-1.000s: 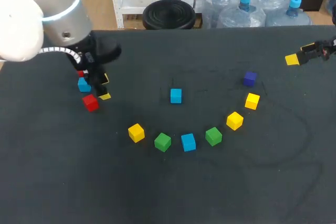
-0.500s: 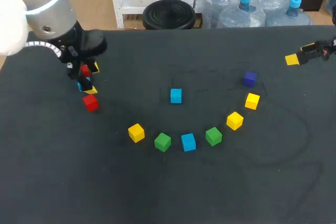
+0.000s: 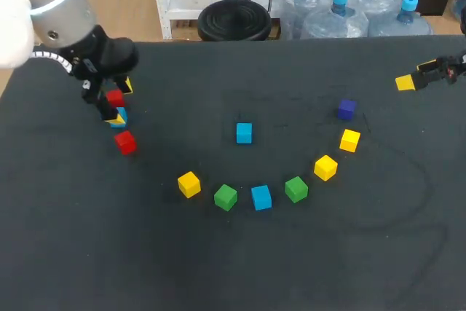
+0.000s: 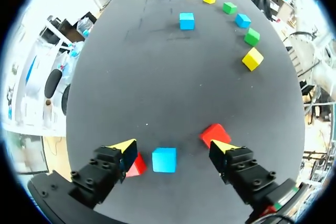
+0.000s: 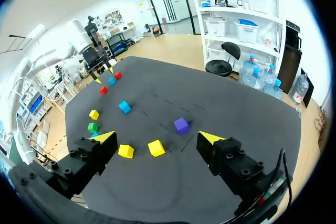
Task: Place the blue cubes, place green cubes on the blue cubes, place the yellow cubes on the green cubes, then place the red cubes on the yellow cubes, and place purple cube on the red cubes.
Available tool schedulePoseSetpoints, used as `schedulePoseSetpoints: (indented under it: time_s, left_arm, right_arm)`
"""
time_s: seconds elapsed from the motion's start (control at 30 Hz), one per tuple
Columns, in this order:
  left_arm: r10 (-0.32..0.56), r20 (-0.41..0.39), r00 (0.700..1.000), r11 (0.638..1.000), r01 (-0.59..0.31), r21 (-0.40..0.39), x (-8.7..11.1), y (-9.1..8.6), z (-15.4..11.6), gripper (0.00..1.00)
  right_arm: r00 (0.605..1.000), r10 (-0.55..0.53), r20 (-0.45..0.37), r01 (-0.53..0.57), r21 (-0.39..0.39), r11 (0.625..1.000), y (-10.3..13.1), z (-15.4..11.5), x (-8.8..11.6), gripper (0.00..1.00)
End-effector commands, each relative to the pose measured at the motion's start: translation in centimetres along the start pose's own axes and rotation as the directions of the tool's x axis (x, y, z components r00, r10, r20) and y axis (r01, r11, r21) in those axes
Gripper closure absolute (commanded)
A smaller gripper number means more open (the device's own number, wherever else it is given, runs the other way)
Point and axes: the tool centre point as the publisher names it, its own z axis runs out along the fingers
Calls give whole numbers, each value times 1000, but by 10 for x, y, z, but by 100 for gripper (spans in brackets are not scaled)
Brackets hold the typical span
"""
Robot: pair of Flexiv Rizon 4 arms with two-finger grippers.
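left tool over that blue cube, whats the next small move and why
Probably lower the left tool straight down and close on the blue cube. The tool is open with the cube centred in it, but a red cube lies close beside one side, so keep the descent centred to avoid nudging it.

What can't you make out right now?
Left wrist view: a finger of the left gripper hides most of one red cube.
Head view: that gripper covers part of the blue cube under it.
Right wrist view: a finger of the right gripper hides nearly all of the arc's blue cube.
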Motion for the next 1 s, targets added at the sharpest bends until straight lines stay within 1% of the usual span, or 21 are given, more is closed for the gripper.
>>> schedulePoseSetpoints:
  time_s: [0.03,0.13,0.17,0.2,0.23,0.57,0.7,0.77,1.0]
  left_arm:
    - [13,-9,1000,1000,-13,18,2,8,11,8]
    - [7,-12,1000,1000,-7,23,4,12,15,15]
    - [7,-12,1000,1000,-7,22,5,13,15,25]
    - [3,-11,1000,1000,-3,20,6,14,16,29]
    - [2,-8,1000,1000,-2,19,7,14,16,30]
    - [-12,-5,1000,1000,12,19,13,13,22,22]
    - [-27,2,1000,999,27,18,18,12,24,23]
    - [-33,6,999,999,33,16,21,12,24,21]
    - [-53,8,999,999,53,13,28,10,26,22]
  right_arm:
    - [1000,-1,2,1,-3,1000,-1,1,0,0]
    - [1000,-1,2,1,-3,1000,-1,1,0,0]
    - [1000,-1,2,1,-3,1000,-1,1,0,0]
    - [1000,-1,2,1,-3,1000,-1,1,0,0]
    - [1000,-1,2,1,-3,1000,-1,1,0,0]
    - [1000,-1,2,1,-3,1000,-1,1,0,0]
    - [1000,-1,2,1,-3,1000,-1,1,0,0]
    - [1000,-1,2,1,-3,1000,-1,1,0,0]
    - [1000,-1,2,1,-3,1000,-1,1,0,0]
